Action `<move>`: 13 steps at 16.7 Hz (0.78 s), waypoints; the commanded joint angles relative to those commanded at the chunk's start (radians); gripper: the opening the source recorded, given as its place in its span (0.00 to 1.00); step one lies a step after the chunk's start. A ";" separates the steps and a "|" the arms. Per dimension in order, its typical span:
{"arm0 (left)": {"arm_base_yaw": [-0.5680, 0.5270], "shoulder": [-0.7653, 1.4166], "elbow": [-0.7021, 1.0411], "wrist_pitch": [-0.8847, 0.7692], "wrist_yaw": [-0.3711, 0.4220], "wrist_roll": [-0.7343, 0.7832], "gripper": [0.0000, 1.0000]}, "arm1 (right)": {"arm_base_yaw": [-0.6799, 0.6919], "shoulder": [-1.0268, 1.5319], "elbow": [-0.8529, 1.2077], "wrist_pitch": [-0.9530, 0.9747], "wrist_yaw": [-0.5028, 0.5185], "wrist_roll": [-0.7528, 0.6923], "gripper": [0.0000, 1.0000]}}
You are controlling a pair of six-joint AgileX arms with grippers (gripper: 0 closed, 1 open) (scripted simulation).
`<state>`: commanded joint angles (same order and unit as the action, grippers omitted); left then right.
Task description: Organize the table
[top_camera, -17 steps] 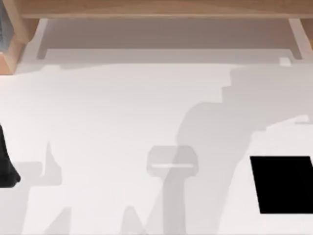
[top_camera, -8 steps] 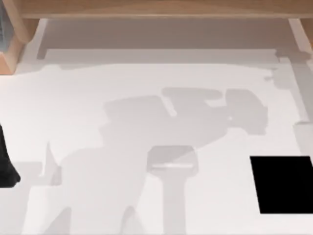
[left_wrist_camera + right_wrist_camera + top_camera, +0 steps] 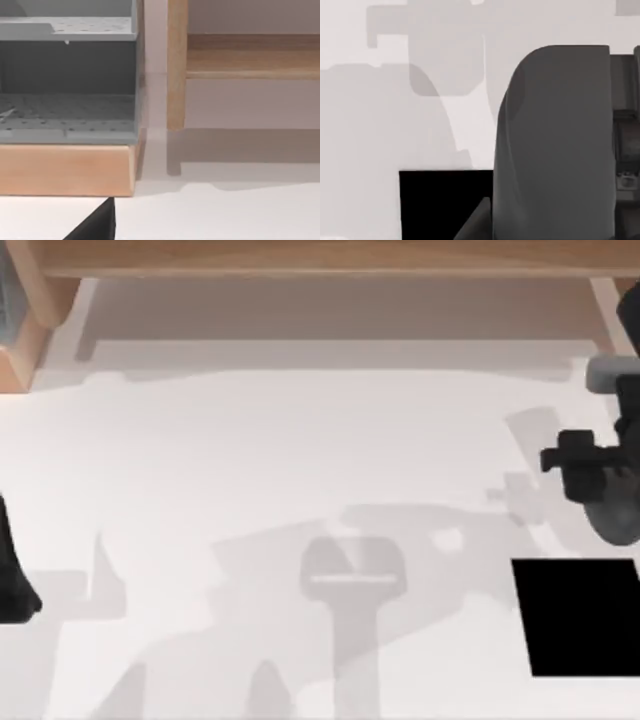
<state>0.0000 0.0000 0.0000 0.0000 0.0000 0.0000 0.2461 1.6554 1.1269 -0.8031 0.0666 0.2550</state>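
Stretching left-right, table (image 3: 250, 460) lies flat.

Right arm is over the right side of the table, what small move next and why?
Probably lower the right gripper toward the black mouse pad: the arm hangs just beyond the pad's far edge, and on the white table it is the visible loose item. The left arm sits parked at the left edge.

The right arm (image 3: 600, 475) enters at the far right of the top view, its dark wrist section extended over the right edge of the surface (image 3: 300, 460). The state of its end effector cannot be determined. The left arm (image 3: 12, 575) is parked at the near left edge, visible as a dark section.
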 joint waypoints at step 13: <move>0.000 0.000 0.000 0.000 0.000 0.000 1.00 | 0.089 -0.043 -0.255 0.063 -0.028 0.094 0.00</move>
<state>0.0000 0.0000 0.0000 0.0000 0.0000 0.0000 0.3353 1.6128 0.8718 -0.7401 0.0390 0.3487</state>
